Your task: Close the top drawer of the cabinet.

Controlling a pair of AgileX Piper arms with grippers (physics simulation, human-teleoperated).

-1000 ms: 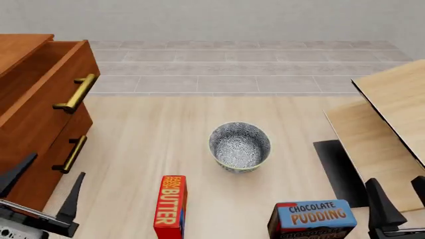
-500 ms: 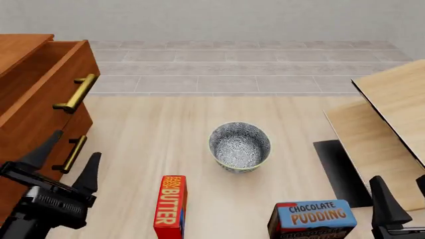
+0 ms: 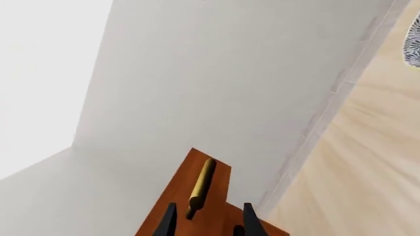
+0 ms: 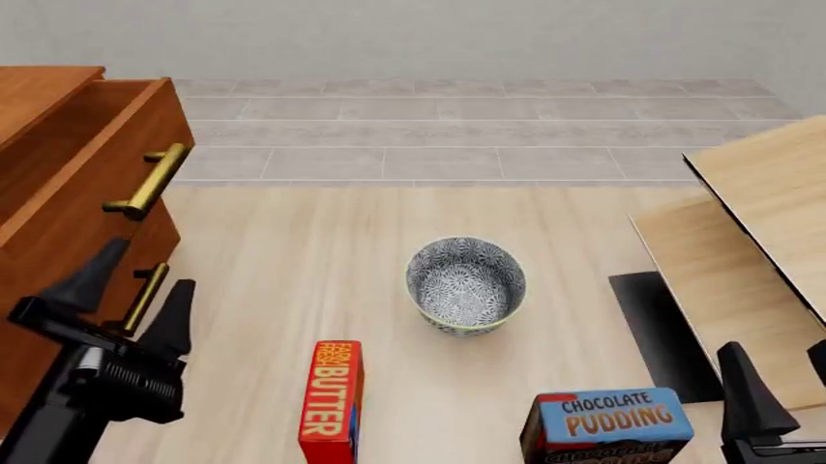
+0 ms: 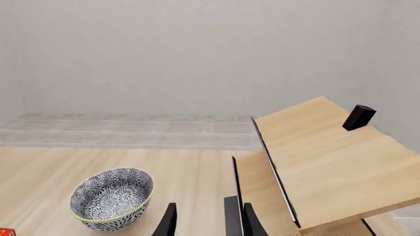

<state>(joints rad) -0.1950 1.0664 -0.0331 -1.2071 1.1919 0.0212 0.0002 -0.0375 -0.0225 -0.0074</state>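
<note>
The reddish-brown cabinet [image 4: 39, 97] stands at the left of the front view. Its top drawer [image 4: 84, 188] is pulled out, and its brass bar handle [image 4: 149, 181] faces the table. My left gripper [image 4: 149, 268] is open and empty in front of the cabinet, level with the second drawer's handle [image 4: 142, 300] and below the top handle. In the left wrist view the fingers [image 3: 169, 220] frame a brass handle [image 3: 200, 186] on a reddish-brown drawer front [image 3: 220, 172] without touching it. My right gripper [image 4: 781, 372] is open and empty at the bottom right, and also shows in the right wrist view [image 5: 208, 220].
A patterned bowl [image 4: 466, 284] sits mid-table. A red butter box [image 4: 332, 398] and a chocolate pudding box [image 4: 606, 423] stand near the front edge. Pale wood panels [image 4: 761, 203] and a black pad [image 4: 656, 333] are at the right.
My left gripper has risen from the bottom left corner toward the cabinet front, then moved slightly higher. The right gripper has barely moved. The drawer has not moved.
</note>
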